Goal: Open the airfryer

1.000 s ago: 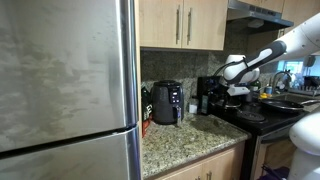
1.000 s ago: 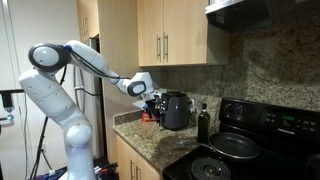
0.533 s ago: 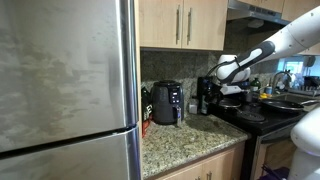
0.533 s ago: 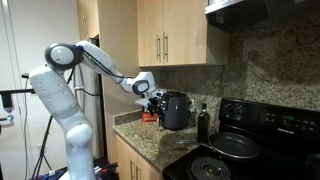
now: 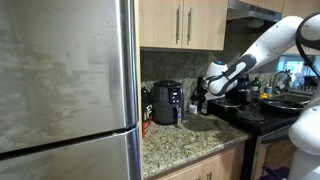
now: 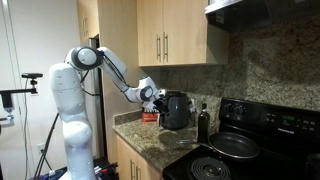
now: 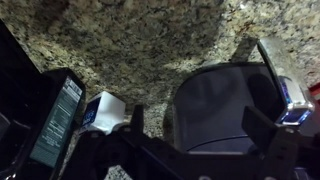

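Fingers [image 7: 135, 120]: two, stood spread apart.
Black glossy rounded airfryer [image 5: 167, 102]: one, on granite surface [image 5: 190, 135].
Wrist view: showed white box [image 7: 105, 110].

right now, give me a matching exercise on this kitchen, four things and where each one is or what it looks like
Things:
1 airfryer
2 bottle
3 pan
4 fridge

Descriptions:
a on the stove
b tall, steel-grey
c between airfryer and stove
d boxy, black, on the counter

Pairs: 1-d, 2-c, 3-a, 4-b
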`<move>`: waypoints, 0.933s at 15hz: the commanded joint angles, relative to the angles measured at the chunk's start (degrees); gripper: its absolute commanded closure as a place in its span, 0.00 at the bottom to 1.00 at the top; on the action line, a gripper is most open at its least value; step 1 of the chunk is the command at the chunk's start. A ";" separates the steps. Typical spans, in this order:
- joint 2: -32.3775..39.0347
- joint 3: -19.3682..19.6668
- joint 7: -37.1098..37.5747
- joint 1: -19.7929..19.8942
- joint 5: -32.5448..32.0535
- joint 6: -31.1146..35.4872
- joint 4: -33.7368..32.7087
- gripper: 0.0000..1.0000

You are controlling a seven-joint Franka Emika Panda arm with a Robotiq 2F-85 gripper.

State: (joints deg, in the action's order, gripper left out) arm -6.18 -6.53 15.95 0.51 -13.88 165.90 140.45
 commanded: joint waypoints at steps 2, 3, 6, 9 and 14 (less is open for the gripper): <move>1.39 -0.02 0.08 0.36 -0.04 0.37 -1.11 0.00; 2.56 -0.16 -0.47 0.28 -0.58 0.47 -1.88 0.00; 6.85 0.45 -5.56 -3.42 10.74 3.94 -5.32 0.00; 9.34 -0.33 -9.03 -4.40 19.65 4.27 -8.62 0.00; 9.36 0.14 -7.15 -4.63 16.50 3.35 -8.27 0.00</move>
State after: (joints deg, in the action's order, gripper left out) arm 2.30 -6.58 8.62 -4.09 4.12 169.72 132.65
